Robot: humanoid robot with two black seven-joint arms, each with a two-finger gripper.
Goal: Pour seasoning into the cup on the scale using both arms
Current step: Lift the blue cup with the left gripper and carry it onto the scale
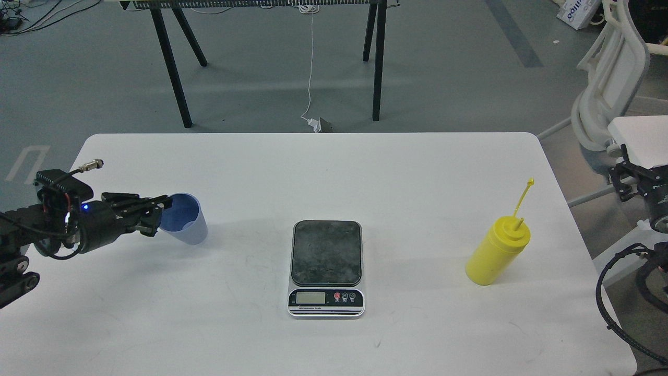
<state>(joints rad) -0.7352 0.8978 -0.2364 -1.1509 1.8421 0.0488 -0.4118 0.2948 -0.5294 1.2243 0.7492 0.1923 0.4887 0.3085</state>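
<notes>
Left gripper (156, 211) clamped the cup's (183, 218) rim at the counter's (365, 172) left side; the scale (326, 266) lay empty to its right. Seasoning bottle (497, 251) stood upright far right, nearer the right arm; right gripper partly in view at the right edge.

A white table (313, 172) with rounded corners fills the near part of the scene. Beyond it lies a grey-green floor (443, 78) crossed by a darker stripe at far right. A black-legged trestle bench (172, 68) stands far back, a white cable (311, 62) hanging from it to the floor. A white office chair (610, 89) sits at right.
</notes>
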